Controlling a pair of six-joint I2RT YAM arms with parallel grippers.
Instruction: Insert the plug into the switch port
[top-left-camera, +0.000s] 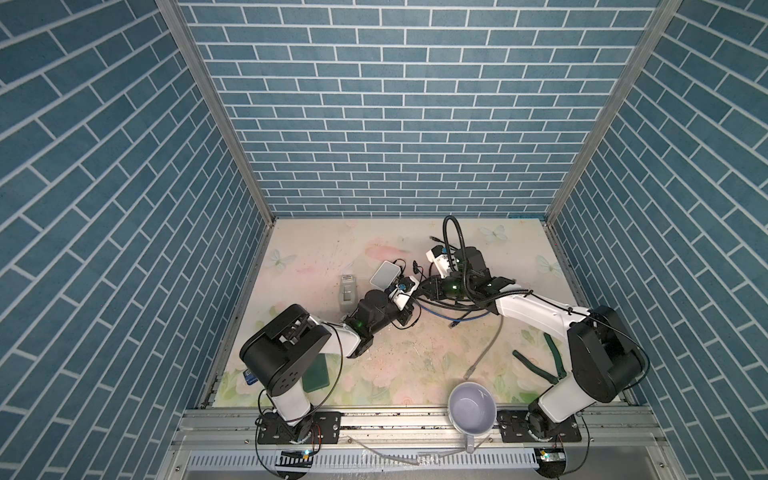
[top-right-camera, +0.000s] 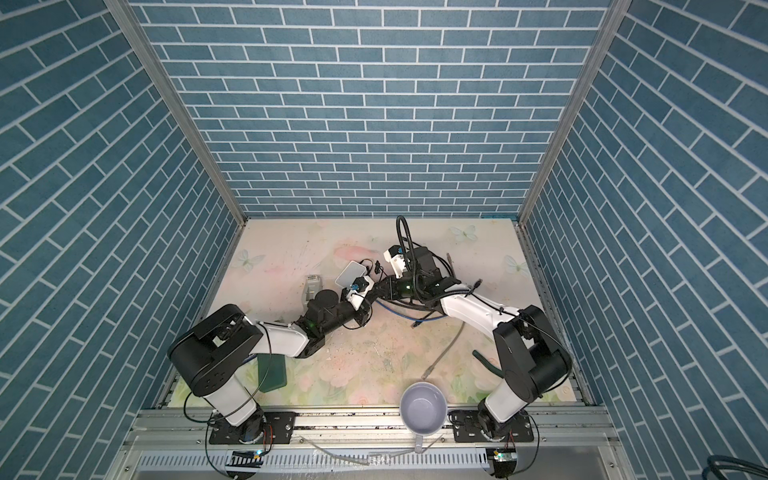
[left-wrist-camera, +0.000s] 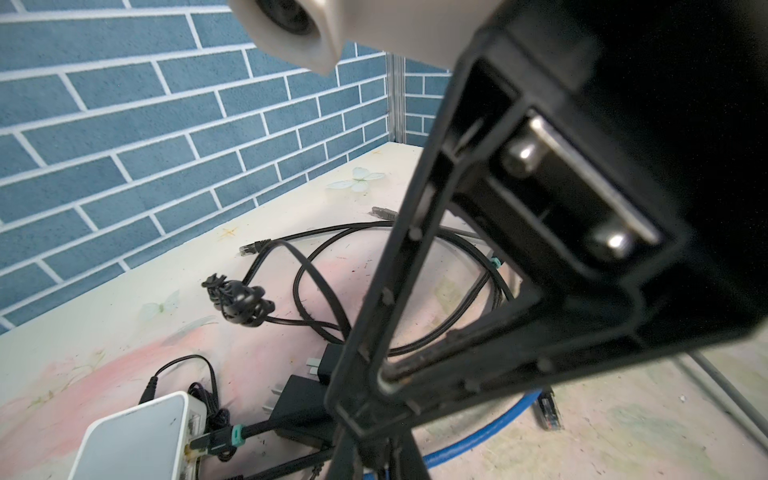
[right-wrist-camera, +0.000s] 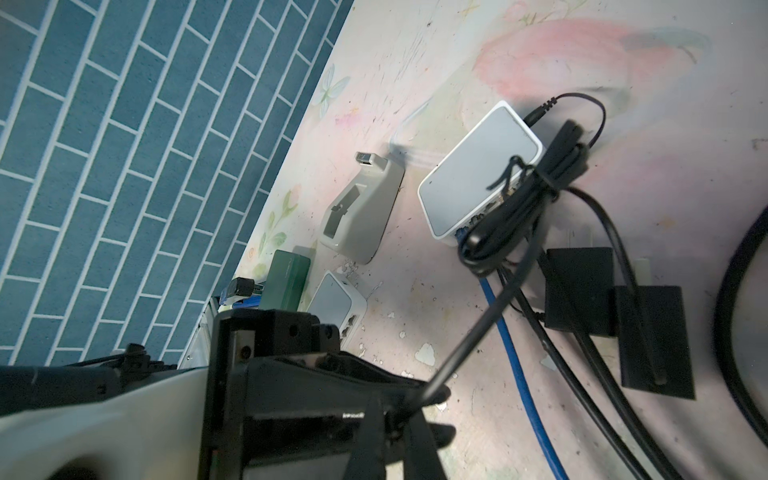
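Fingers (right-wrist-camera: 438, 434) of my right arm, right wrist view: clenched on a black cable (right-wrist-camera: 469, 345) that runs ahead to its own tied bundle in front of the switch (right-wrist-camera: 478, 183).

Left wrist view: plug (left-wrist-camera: 216, 440) meets the switch port; I cannot confirm it is seated.

Top view: left fingers (top-left-camera: 410, 284) just beside the switch; I cannot tell their state.

Judgement: insertion step in hand. The next move calls for a grasp with my left fingers.

Even overhead light is given; soft shadows are cast on the pale floral tabletop (right-wrist-camera: 415, 291). The black round cable (right-wrist-camera: 469, 334) is blurred near the right wrist lens.
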